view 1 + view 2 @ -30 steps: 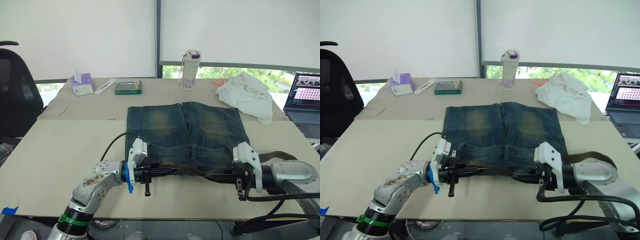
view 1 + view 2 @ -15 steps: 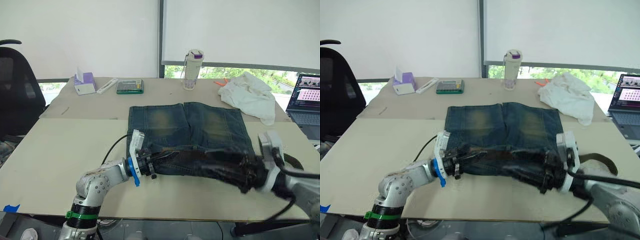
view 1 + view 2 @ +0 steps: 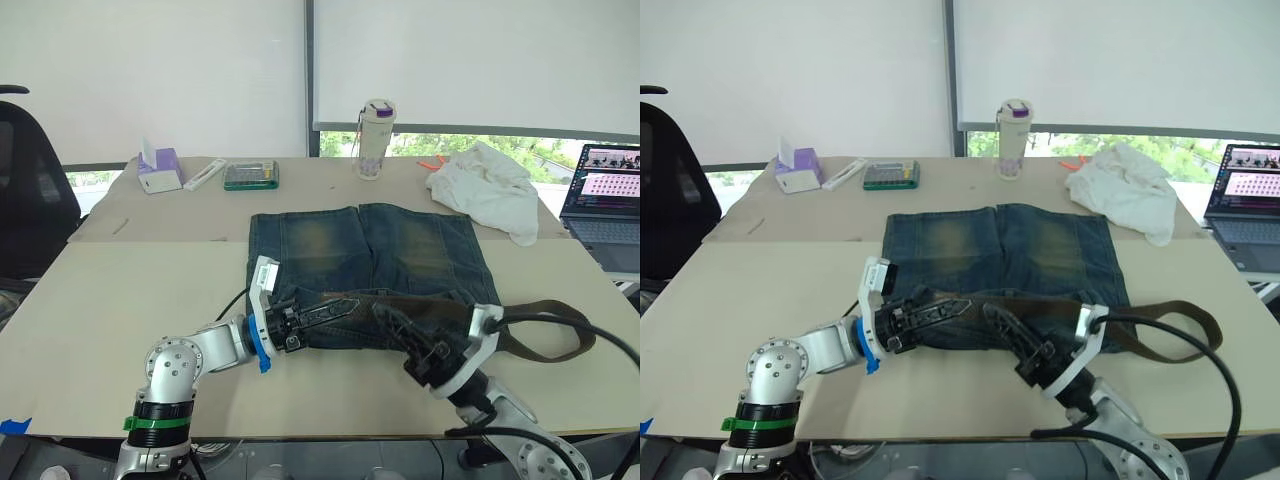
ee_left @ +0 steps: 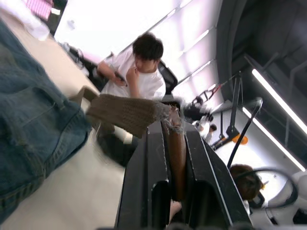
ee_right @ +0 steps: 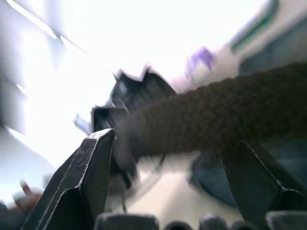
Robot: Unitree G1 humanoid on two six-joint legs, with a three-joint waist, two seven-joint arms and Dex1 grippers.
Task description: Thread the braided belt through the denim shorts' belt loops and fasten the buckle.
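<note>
Two grippers met over the waistband of the denim shorts (image 3: 370, 262), which lay flat in the centre of the frame on the table (image 3: 120, 300).

Faded blue with yellowish patches on both legs, the shorts had their waistband toward the lower edge of the frame. The braided belt (image 3: 400, 305), dark brown, ran across the waistband and made a loop off the shorts at the right (image 3: 550, 335). The left gripper (image 3: 318, 315) had its fingers pressed tight on the belt end; in the left wrist view the woven strap sat pinched between them (image 4: 176, 158). The right gripper (image 3: 400, 328) had its fingers spread wide, with the belt passing across between them in the right wrist view (image 5: 216, 120). Belt loops and buckle could not be made out, hidden under the grippers. A white cloth (image 3: 485, 190) lay at the upper right.
</note>
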